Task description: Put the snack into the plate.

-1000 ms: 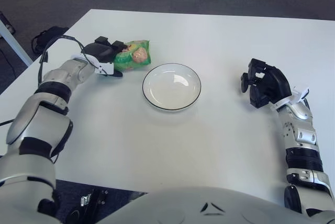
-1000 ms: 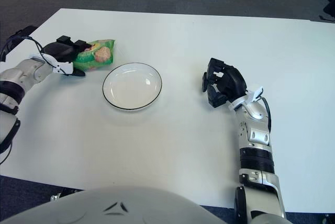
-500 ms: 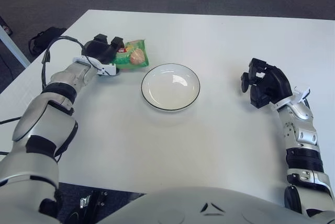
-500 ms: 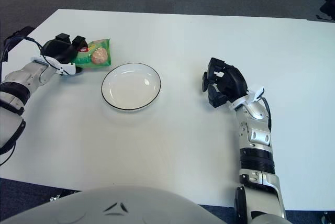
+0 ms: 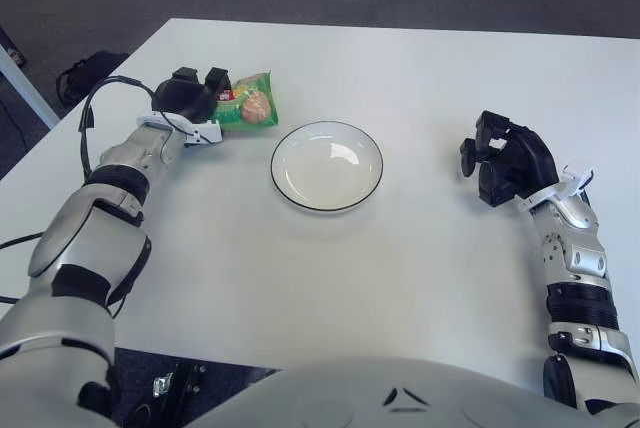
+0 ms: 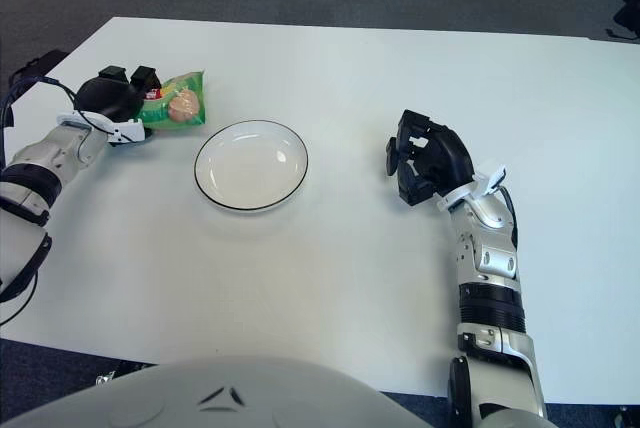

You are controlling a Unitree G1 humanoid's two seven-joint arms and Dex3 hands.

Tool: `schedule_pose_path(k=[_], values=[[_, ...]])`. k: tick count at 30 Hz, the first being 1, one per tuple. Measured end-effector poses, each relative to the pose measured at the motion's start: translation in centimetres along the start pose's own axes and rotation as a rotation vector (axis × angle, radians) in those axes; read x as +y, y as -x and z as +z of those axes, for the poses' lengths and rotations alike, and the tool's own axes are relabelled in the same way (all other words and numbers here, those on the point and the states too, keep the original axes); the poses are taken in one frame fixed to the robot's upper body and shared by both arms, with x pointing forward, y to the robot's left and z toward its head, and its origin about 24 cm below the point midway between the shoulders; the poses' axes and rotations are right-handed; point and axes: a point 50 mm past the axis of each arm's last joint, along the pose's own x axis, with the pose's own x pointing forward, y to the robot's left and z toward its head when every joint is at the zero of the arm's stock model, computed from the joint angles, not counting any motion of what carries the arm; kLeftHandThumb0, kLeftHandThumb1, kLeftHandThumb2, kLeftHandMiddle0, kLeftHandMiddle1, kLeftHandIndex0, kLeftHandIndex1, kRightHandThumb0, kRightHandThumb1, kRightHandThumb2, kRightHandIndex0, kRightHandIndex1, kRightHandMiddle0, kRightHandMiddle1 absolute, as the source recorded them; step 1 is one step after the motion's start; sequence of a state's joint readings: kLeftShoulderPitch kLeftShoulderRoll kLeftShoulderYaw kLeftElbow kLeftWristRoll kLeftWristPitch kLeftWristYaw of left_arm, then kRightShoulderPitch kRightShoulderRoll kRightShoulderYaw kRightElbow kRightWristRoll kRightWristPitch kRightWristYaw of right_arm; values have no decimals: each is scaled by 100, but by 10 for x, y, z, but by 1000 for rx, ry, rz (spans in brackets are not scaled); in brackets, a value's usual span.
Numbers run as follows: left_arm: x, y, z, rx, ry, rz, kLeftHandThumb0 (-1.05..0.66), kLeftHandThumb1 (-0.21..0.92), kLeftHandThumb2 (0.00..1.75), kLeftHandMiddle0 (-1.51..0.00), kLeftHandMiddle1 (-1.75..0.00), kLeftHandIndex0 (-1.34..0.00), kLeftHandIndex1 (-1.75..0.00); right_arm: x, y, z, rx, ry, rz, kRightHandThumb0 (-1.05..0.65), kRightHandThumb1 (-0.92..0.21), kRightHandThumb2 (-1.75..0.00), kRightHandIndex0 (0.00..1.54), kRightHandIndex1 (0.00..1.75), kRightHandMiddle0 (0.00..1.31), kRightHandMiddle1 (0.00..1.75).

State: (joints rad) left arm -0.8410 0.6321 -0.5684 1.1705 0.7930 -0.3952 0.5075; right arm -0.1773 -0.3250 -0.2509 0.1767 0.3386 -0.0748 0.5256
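A green snack bag with a pinkish picture on it lies on the white table, up and left of the plate. My left hand is at the bag's left end with its black fingers closed around that end. The white plate with a dark rim sits mid-table, with nothing in it, a short way right of the bag. My right hand shows to the right of the plate, fingers curled, holding nothing.
The white table stretches wide behind and in front of the plate. Its left edge runs close past my left forearm. A black cable loops beside that arm. Dark floor lies beyond the far edge.
My left hand has drawn the snack bag a little further left and back, away from the plate. The right hand and the plate have stayed put.
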Motion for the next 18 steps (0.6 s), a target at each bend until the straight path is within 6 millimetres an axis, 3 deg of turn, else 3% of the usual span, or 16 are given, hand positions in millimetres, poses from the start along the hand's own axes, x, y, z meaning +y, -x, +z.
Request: schedule_pose_path(k=[10,18], values=[[21,-9,18,-48,36,172,0,2,162,-88,-162,-61,-175,-2,0,0,9,0,-4,-1,10,-175,92,164,74,175],[46,-6,52,-158,115,325,0,11,156,-76,-172,-55,-175,-2,0,-2,31,-3,-19,-1,10,-175,91,165,73,175]])
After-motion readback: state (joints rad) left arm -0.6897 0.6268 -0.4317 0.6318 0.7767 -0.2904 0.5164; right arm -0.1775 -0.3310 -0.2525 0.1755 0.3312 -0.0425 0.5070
